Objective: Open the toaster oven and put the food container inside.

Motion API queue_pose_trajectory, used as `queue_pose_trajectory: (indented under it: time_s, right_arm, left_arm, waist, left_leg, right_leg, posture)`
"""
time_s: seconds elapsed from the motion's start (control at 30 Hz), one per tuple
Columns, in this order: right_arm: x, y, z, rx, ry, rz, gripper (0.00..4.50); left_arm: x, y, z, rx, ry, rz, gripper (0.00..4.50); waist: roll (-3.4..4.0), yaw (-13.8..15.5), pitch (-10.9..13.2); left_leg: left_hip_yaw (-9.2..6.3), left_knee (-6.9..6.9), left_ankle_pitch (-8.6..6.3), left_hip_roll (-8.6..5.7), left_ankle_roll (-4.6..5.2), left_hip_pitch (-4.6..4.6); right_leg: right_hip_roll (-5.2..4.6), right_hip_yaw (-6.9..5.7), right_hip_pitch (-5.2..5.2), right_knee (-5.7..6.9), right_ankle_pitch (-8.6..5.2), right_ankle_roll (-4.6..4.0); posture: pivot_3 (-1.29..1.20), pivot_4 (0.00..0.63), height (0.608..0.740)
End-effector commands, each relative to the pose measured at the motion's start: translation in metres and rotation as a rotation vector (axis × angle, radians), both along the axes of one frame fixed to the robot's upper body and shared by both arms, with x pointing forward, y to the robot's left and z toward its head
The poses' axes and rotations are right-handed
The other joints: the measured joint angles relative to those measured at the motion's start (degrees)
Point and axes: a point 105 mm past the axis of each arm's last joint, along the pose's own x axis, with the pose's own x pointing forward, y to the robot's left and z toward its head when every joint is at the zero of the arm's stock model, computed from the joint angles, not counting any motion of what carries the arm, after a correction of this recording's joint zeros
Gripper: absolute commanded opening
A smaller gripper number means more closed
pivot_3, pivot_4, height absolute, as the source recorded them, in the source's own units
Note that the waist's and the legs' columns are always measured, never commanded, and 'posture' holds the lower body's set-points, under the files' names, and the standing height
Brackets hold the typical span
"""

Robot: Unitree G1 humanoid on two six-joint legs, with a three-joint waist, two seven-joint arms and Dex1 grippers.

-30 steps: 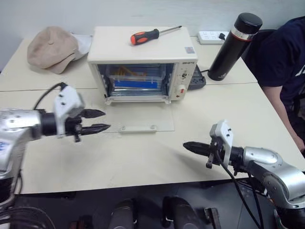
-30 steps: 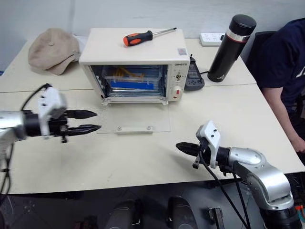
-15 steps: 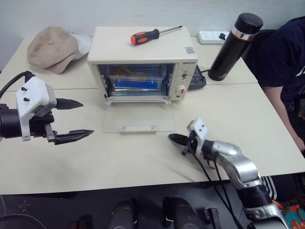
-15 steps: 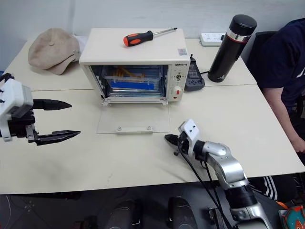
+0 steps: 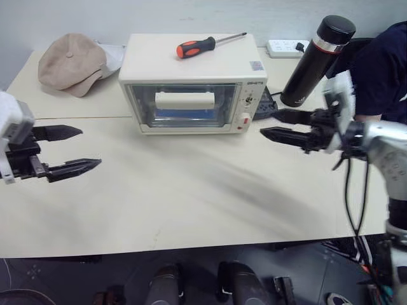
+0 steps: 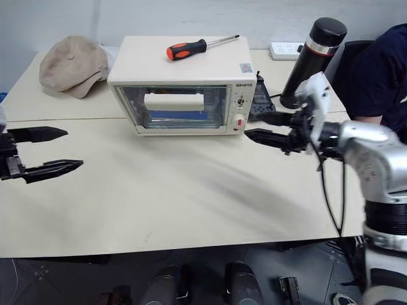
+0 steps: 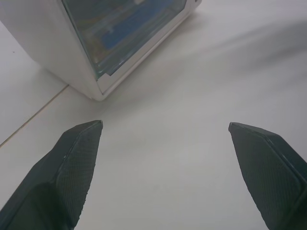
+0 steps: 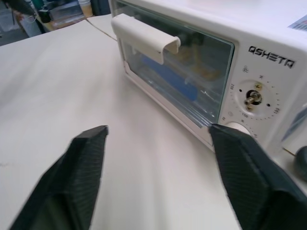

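The cream-white toaster oven (image 5: 191, 63) stands at the back middle of the table, its glass door shut and its white bar handle (image 5: 186, 100) facing me. Through the glass the food container (image 8: 165, 76) shows as a blue strip with yellow bits inside the oven. My right gripper (image 5: 267, 122) hovers open just right of the oven's control panel (image 5: 249, 107), pointing toward it, touching nothing. My left gripper (image 5: 90, 147) hangs open over the table's left side, well clear of the oven, with nothing between its fingers (image 7: 79, 158).
An orange-handled screwdriver (image 5: 203, 46) lies on the oven's top. A tall black bottle (image 5: 315, 60) stands right of the oven, with a power strip (image 5: 286, 46) behind it. A beige cap (image 5: 70, 63) lies at the back left. A person in a dark shirt (image 5: 381, 70) sits at the right.
The oven door, lying open flat before, is now shut. My right gripper rose from the table's front to beside the oven and opened. My left gripper drifted left and opened wider.
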Motion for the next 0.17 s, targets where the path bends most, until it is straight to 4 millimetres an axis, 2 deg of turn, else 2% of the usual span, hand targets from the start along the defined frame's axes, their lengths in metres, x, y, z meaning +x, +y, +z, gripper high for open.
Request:
queue_pose_trajectory:
  time_s: [0.03, 0.1, 0.17]
  right_arm:
    - [-0.014, -0.007, 0.018, -0.004, -0.053, 0.032, 4.48]
    - [-0.010, -0.010, 0.014, -0.010, -0.056, -0.004, 4.48]
    - [-0.005, -0.008, 0.003, 0.002, -0.045, -0.033, 4.48]
  left_arm:
    - [-0.004, 0.005, 0.027, 0.010, -0.090, 0.003, 4.50]
    - [-0.005, 0.003, 0.034, -0.014, -0.112, -0.008, 4.50]
    - [-0.003, 0.001, 0.029, -0.018, -0.114, -0.012, 4.50]
  waist:
    - [0.00, -0.09, 0.00]
    - [0.00, -0.32, 0.00]
    - [0.00, -0.38, 0.00]
  left_leg:
    - [0.00, -0.01, 0.00, 0.01, -0.01, 0.02]
    - [0.01, -0.02, 0.00, 0.02, -0.01, 0.02]
    - [0.05, -0.05, 0.00, 0.04, -0.03, 0.03]
  right_leg:
    - [0.00, 0.00, 0.00, 0.01, 0.00, 0.00]
    - [0.00, 0.01, 0.00, 0.02, 0.00, 0.00]
    - [0.01, 0.04, -0.01, 0.02, 0.00, 0.00]
  posture:
    - [0.00, 0.150, 0.740]
    - [0.00, 0.150, 0.740]
    - [0.00, 0.150, 0.740]
